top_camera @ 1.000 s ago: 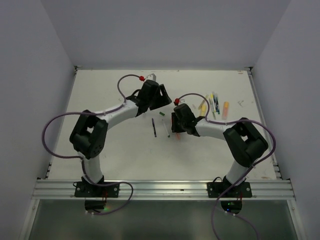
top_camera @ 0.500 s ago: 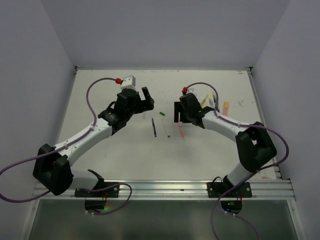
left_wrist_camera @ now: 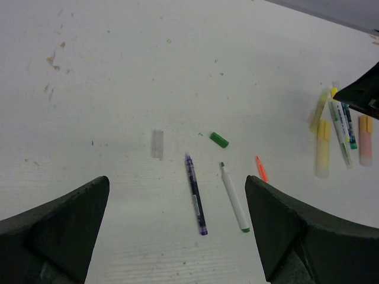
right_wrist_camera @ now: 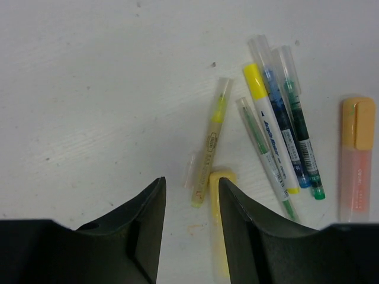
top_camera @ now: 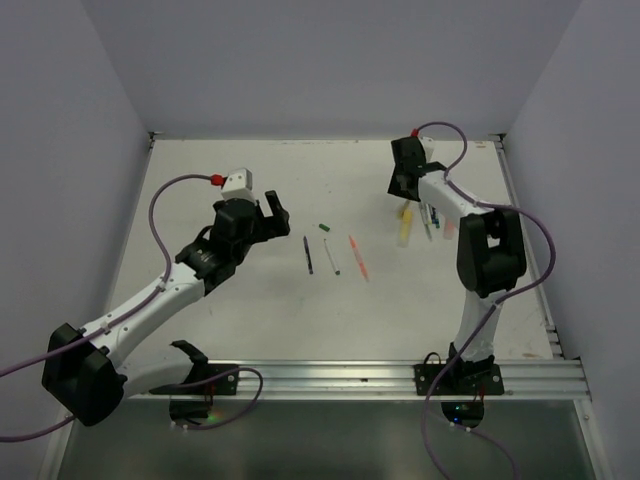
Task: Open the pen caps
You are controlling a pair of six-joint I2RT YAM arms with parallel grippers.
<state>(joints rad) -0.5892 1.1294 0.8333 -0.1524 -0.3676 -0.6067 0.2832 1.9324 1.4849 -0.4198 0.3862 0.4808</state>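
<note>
Left claw (left_wrist_camera: 177,180): spread wide and empty, hanging over the desk (top_camera: 400,310) with the middle group in its sight; it has drawn up and back from that group.
Middle group: a dark pen (left_wrist_camera: 196,194), a white pen (left_wrist_camera: 234,196) with a green tip and an orange-red pen (left_wrist_camera: 261,168) lie side by side, apart from one another, tips bare.
Loose caps: a green cap (left_wrist_camera: 218,139) just beyond the white pen and a clear cap (left_wrist_camera: 157,144) left of the dark pen. Both are off, so these pens look done.
Right claw (right_wrist_camera: 191,183): fingers parted by a narrower gap, holding nothing, low over the far-right cluster.
Under it: a thin yellow pen (right_wrist_camera: 211,142) and a yellow highlighter (right_wrist_camera: 222,178), probably the next targets.
Far cluster: a yellow-capped marker (right_wrist_camera: 269,127), a blue pen (right_wrist_camera: 284,127), a green pen (right_wrist_camera: 302,130) and an orange highlighter (right_wrist_camera: 356,160), caps on, packed close.
Risk: such crowding may make grasping one pen awkward.
</note>
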